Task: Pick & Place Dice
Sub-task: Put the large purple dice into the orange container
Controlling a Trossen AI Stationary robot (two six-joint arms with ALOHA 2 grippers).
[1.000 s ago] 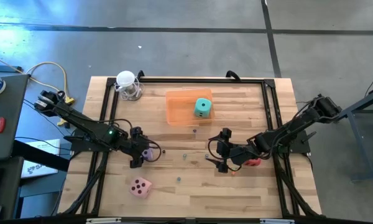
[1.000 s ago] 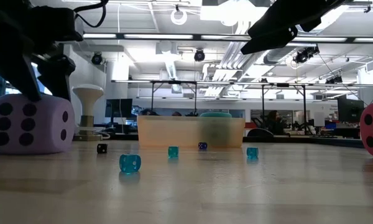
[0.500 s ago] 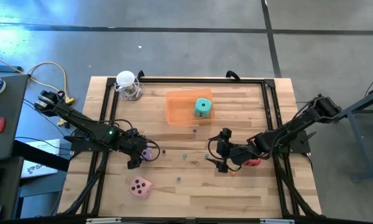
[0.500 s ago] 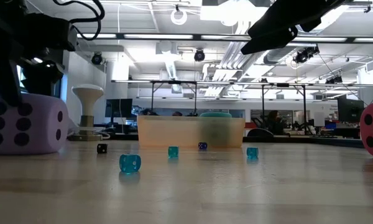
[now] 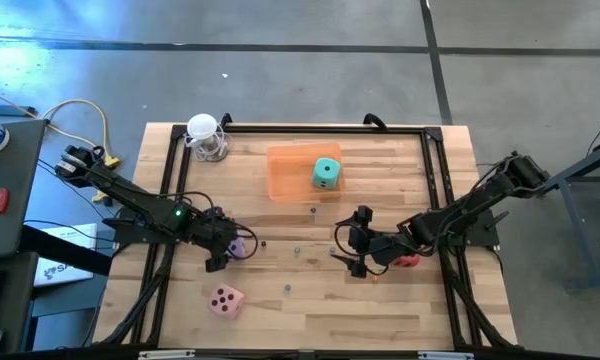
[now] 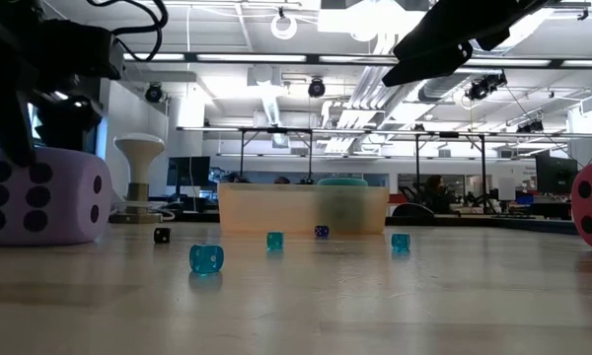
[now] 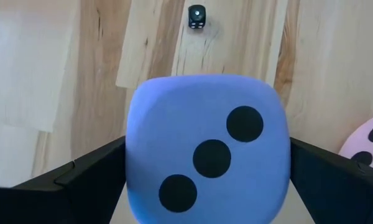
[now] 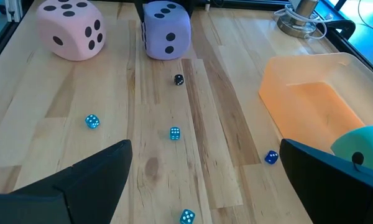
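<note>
Left wrist view has the left gripper (image 7: 205, 180) straddling the purple die (image 7: 206, 146) – a dark finger on each side, jaws spread wide, not clamped. From overhead that die (image 5: 239, 247) sits on the wooden table (image 5: 400, 310), left of centre, with the pink die (image 5: 226, 299) nearer the front edge. The teal die (image 5: 326, 172) rests in the orange tray (image 5: 285, 172). The right gripper (image 5: 348, 250) waits right of centre, jaws released, the red die (image 5: 409, 262) under its arm. Tiny blue dice (image 8: 174, 133) lie scattered between them.

purple die (image 7: 208, 149) black pips | pink die (image 8: 71, 28) black pips | orange tray (image 8: 311, 106)
</note>
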